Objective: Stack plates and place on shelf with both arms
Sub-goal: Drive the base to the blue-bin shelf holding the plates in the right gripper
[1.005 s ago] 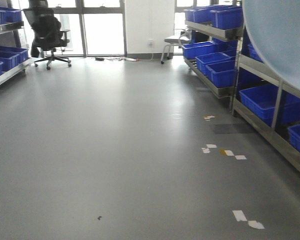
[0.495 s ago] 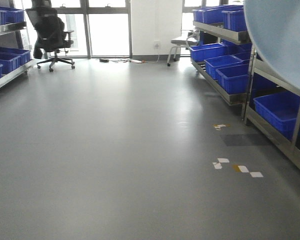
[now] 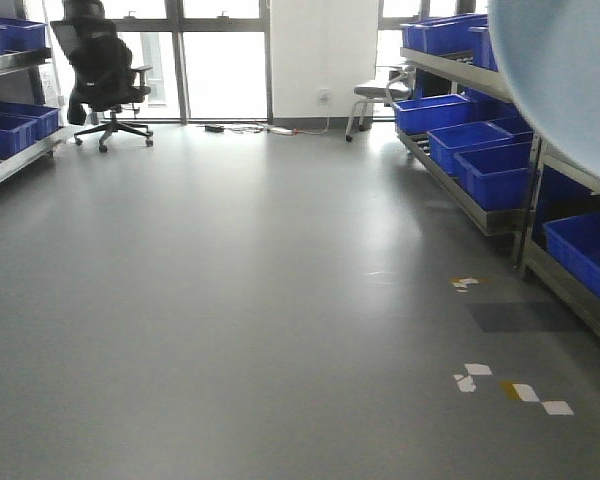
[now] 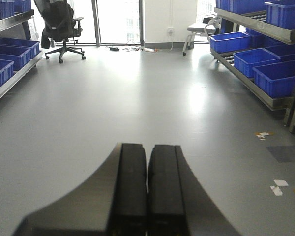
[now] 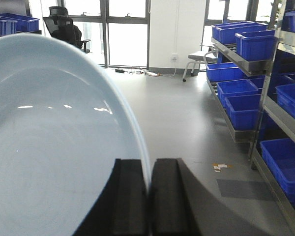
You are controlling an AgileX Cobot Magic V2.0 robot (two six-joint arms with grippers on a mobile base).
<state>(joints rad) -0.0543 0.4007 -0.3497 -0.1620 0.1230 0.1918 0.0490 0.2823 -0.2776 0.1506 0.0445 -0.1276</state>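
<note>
A pale bluish-white glossy plate (image 5: 54,142) fills the left of the right wrist view, held on edge. My right gripper (image 5: 149,169) is shut on its rim, one finger on each face. The same plate (image 3: 570,75) covers the upper right corner of the front view, in front of the shelf there. My left gripper (image 4: 147,155) is shut with nothing between its fingers, held above the bare floor. I cannot tell whether a second plate lies stacked under the one I see. The shelf (image 3: 480,205) on the right is a metal rack with blue bins.
Blue bins (image 3: 495,170) fill the metal racks along the right wall, and more bins (image 3: 15,115) sit on a rack at left. A black office chair (image 3: 100,70) and a grey stool (image 3: 375,100) stand by the far windows. Tape marks (image 3: 510,385) dot the grey floor.
The whole view has shifted: the right rack, the tape marks and the chair have slid rightward and lower in frame, as the base moves. The plate stays in the upper right corner.
</note>
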